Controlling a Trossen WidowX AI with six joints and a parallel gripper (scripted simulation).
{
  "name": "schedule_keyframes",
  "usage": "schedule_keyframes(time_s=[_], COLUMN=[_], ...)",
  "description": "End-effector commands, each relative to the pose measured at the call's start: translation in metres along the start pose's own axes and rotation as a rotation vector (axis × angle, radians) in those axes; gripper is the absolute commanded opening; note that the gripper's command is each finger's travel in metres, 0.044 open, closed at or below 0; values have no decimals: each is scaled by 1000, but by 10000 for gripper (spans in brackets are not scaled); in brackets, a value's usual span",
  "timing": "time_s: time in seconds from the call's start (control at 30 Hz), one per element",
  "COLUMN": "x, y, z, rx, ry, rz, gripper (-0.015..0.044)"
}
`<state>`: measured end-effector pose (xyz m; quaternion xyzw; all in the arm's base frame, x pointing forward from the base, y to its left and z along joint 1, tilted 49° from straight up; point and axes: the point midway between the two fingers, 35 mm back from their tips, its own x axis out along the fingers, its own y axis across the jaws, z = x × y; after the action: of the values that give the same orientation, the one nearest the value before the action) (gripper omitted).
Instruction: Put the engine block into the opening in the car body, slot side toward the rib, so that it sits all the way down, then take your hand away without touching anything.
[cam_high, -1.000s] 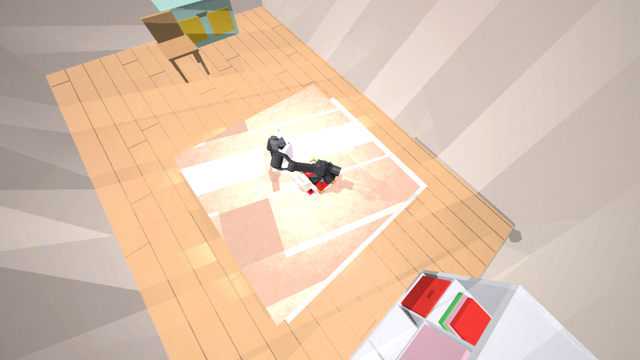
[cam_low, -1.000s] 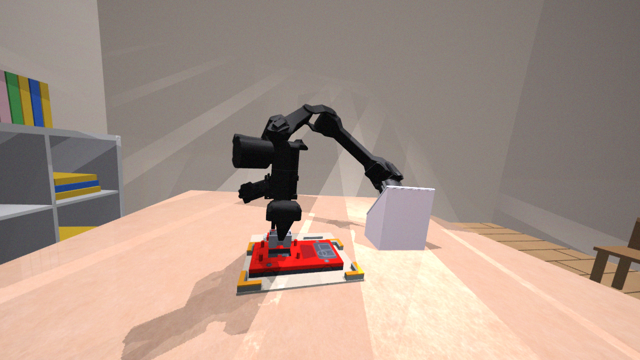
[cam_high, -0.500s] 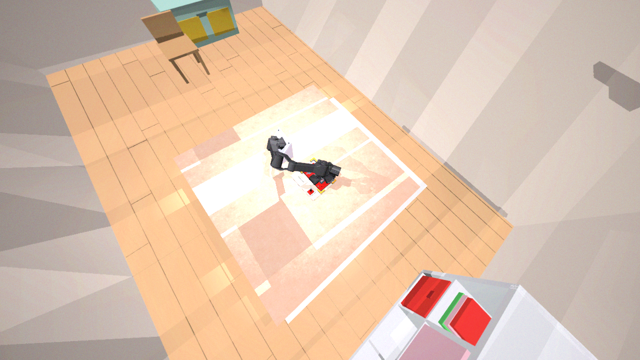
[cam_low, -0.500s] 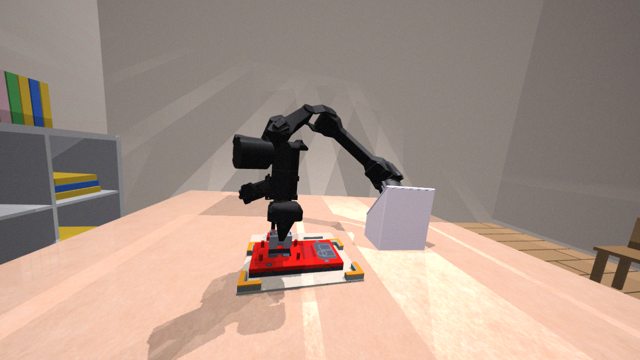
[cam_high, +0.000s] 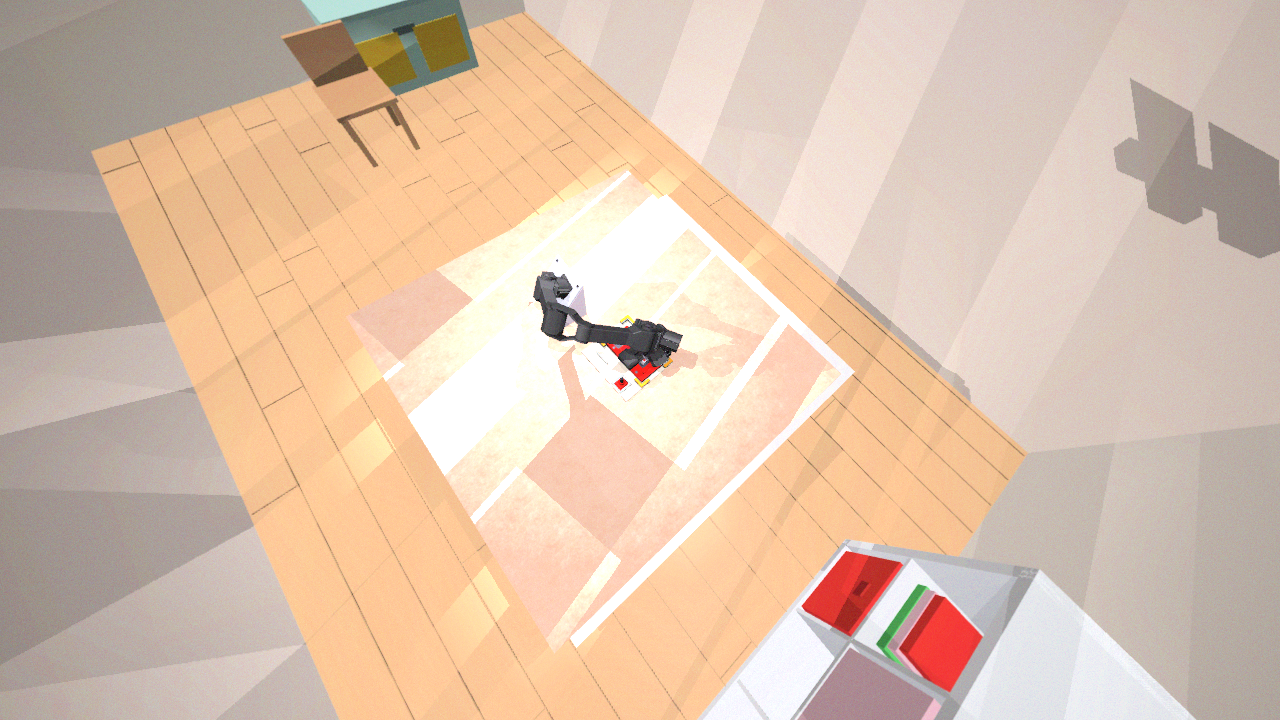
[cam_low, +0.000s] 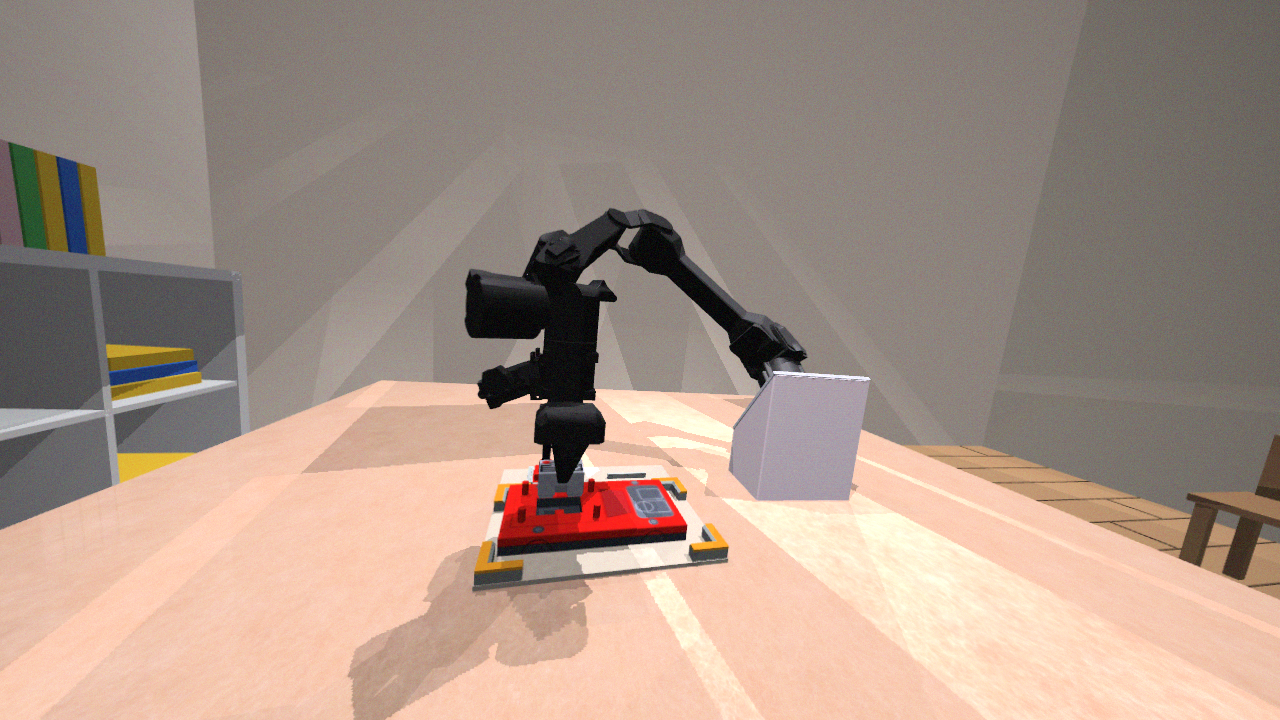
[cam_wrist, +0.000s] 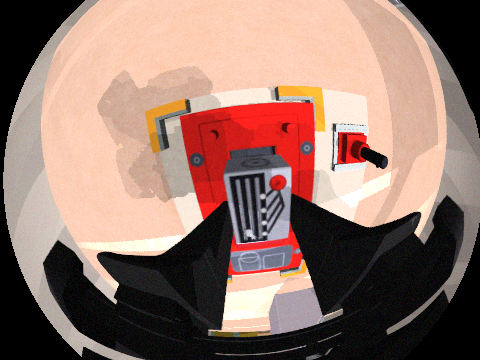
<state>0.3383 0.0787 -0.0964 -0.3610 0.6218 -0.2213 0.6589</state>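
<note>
Engine block (cam_low: 559, 487) (cam_wrist: 258, 205): grey, boxy, black-slotted, with red disc (cam_wrist: 278, 182) toward one o'clock in wrist view; sits clamped in gripper (cam_high: 642, 360) (cam_low: 556, 470) (cam_wrist: 259, 199), at car body (cam_high: 645, 372) (cam_low: 617, 525) (cam_wrist: 250, 115) opening (cam_low: 558, 508) (cam_wrist: 253, 151).

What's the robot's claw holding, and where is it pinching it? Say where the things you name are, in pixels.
The gripper (cam_low: 563, 479) (cam_wrist: 259, 204) holds the grey engine block (cam_low: 554, 488) (cam_wrist: 257, 207) by two opposite sides, one finger on each.
</note>
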Motion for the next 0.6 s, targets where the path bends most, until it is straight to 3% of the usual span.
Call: schedule_keyframes(time_s=[0.0, 0.57], x=[0, 0], y=[1, 1], z=[0, 0], rx=[-9, 5], ry=[-1, -1], rz=[3, 3], gripper=[158, 158])
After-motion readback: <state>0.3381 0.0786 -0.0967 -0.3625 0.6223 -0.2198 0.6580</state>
